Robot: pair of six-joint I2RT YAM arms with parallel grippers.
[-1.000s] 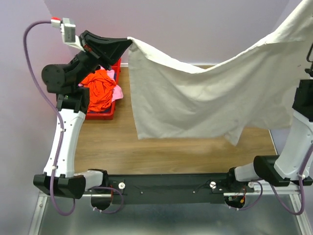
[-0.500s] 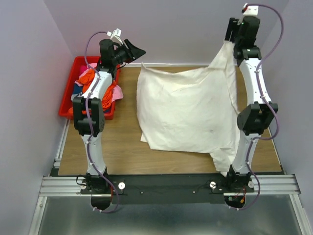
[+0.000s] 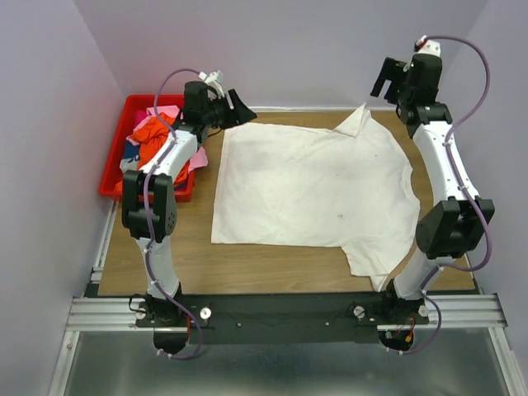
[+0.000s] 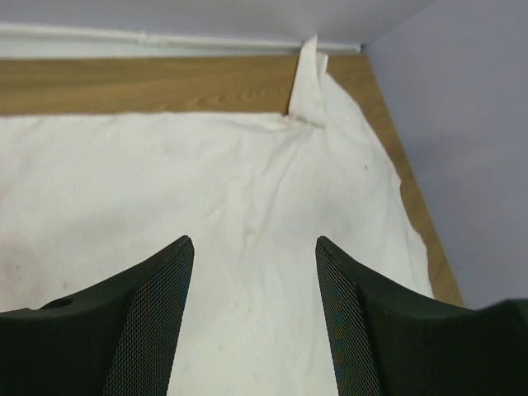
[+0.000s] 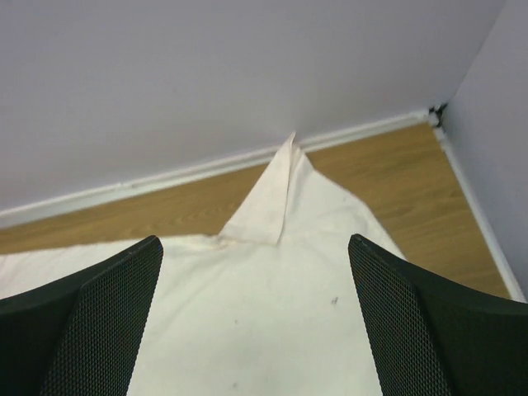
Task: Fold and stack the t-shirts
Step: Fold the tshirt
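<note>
Both pairs of fingers [image 4: 140, 322] are spread and empty: left gripper [image 3: 238, 107] by the far-left corner of the white shirt [image 3: 313, 190], right gripper [image 3: 381, 82] by its far-right. The shirt lies flat on the table [image 3: 165, 252], long axis left-to-right, reaching from the 2 grippers toward the near edge (the right sits nearer the 1 flipped corner [image 3: 360, 120]).

Pale lilac walls [image 3: 313, 49] are seen across the top and down both sides of the frame. A wood-grain tabletop [image 3: 272, 268] is set in the centre, edged at the back by a white strip [image 4: 165, 40]. Along the bottom, an aluminium rail [image 3: 103, 312] is mounted above a grey metal sheet [image 3: 280, 367] — all evenly, softly lit.
</note>
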